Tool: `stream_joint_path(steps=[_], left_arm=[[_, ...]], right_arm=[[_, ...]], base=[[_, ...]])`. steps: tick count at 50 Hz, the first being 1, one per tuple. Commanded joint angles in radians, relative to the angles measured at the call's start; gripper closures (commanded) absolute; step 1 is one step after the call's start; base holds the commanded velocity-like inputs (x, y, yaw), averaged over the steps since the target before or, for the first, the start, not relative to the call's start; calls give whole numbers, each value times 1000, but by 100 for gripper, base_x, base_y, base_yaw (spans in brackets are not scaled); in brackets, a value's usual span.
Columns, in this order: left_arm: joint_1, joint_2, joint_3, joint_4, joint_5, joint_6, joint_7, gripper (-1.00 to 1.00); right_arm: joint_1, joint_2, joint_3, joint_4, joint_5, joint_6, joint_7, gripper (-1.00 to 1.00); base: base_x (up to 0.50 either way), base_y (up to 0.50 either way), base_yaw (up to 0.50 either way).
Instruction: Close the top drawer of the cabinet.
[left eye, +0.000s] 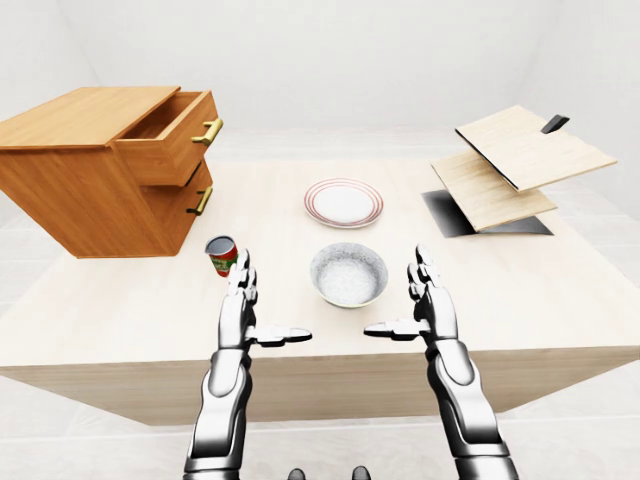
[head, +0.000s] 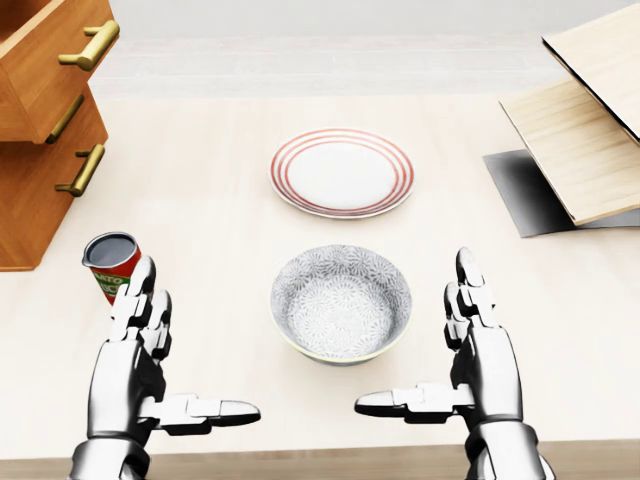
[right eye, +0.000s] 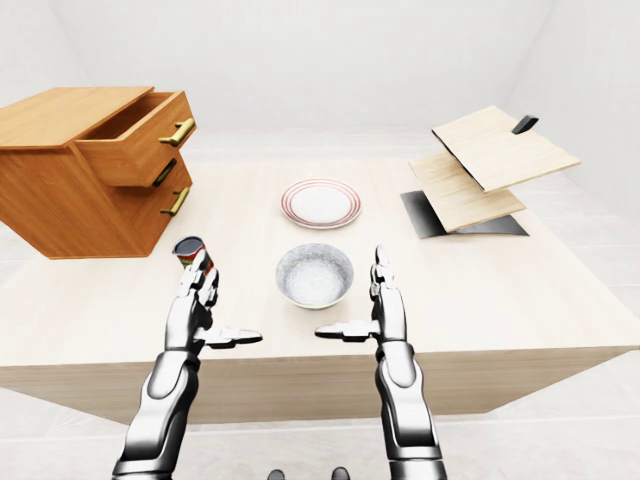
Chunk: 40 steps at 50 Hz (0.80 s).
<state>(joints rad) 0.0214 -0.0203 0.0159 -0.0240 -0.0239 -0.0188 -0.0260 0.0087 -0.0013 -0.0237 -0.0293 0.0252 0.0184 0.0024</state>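
Left-eye view puts the cabinet (left eye: 95, 170) at about ten o'clock on the desk (left eye: 560, 290), turned at an angle so its drawer faces look toward the middle of the desk. Its top drawer (left eye: 165, 135) stands pulled out past the lower drawer front, with the brass handle (left eye: 208, 131) at the leading edge; this is the thing we have to push home, and the open gap behind its front shows it is not yet shut.

Next along, a small red can (head: 111, 263) stands upright on the desk just beyond our left hand (head: 140, 360). That hand hovers low over the near edge, fingers straight and spread, thumb stuck out sideways toward the middle, holding nothing. We judge this a neutral ready pose, well apart from the drawer.

At the centre lies a patterned bowl (head: 341, 303) between the two hands, and beyond it, at twelve o'clock, a red-rimmed plate (head: 342, 172). Neither lies between the left hand and the drawer.

Our right hand (head: 470, 350) mirrors the left: fingers extended, thumb pointing inward, empty.

At about two o'clock, tilted wooden boards (left eye: 520, 160) are stacked above a dark mat (left eye: 445, 212).

We reckon the left hand is the natural one for the push, since it sits on the cabinet's side; the can close by is what it could knock.
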Motion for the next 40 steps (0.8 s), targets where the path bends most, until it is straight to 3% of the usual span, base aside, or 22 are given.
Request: stream_joint_path(steps=[1, 2, 3, 4, 7, 8, 10, 11, 12, 16, 17, 18, 19, 20, 22, 24, 27, 40], left_arm=[[-12, 25, 27, -4, 17, 21, -43, -100], [-2, 25, 17, -33, 17, 9, -49, -100], [4, 24, 14, -58, 17, 33, -42, -100], [5, 25, 25, -61, 2, 14, -41, -100], [7, 28, 41, -93, -21, 19, -27, -100], [7, 33, 38, -101, -9, 6, -22, -100], [5, 47, 50, -144, 71, -67, 42, -100], [11, 53, 46, -205, 77, -64, 36, -100], [23, 39, 51, -268, 36, -20, 27, -100], [23, 45, 56, -332, 56, -14, 33, -100], [20, 33, 76, -389, 23, 31, 47, -100], [17, 46, 70, -405, 45, 25, 43, -100], [16, 47, 71, -442, 46, 56, 43, -100], [14, 47, 73, -451, 42, 69, 41, -100], [9, 47, 76, -467, 35, 80, 36, -100], [7, 50, 75, -476, 43, 75, 33, -100], [-1, 53, 83, -523, 45, 106, 35, -100], [-30, 66, 108, -627, 67, 106, 27, -100]], right_arm=[[-2, -28, -1, 20, -53, -19, 12, -100], [2, -34, 6, 15, -77, -14, 11, -100], [2, -27, 1, 10, -60, -12, 19, -100], [-1, -25, -1, -13, -55, 4, 22, -100], [0, -27, -7, -55, -64, 27, 20, -100], [0, -29, -4, -63, -72, 27, 20, -100], [4, -28, -3, -116, -81, 60, 18, -100], [4, -31, -1, -134, -84, 66, 26, -100], [8, -25, 0, -169, -78, 69, 30, -100], [13, -36, 8, -233, -107, 69, 38, -100], [10, -56, 20, -245, -147, 69, 47, -100], [7, -51, 13, -268, -145, 69, 52, -100], [6, -43, 3, -313, -127, 69, 64, -100], [5, -47, 3, -332, -144, 69, 63, -100], [1, -44, -8, -375, -129, 69, 83, -100], [-7, -43, -18, -430, -128, 69, 91, -100], [-15, -46, -36, -446, -126, 69, 93, -100], [-30, -47, -67, -607, -84, 69, 113, -100]], base=[[0, 0, 0], [0, 0, 0], [0, 0, 0], [0, 0, 0], [0, 0, 0], [0, 0, 0], [0, 0, 0], [0, 0, 0], [0, 0, 0], [0, 0, 0], [0, 0, 0], [0, 0, 0], [0, 0, 0], [0, 0, 0], [0, 0, 0], [0, 0, 0], [0, 0, 0], [0, 0, 0]])
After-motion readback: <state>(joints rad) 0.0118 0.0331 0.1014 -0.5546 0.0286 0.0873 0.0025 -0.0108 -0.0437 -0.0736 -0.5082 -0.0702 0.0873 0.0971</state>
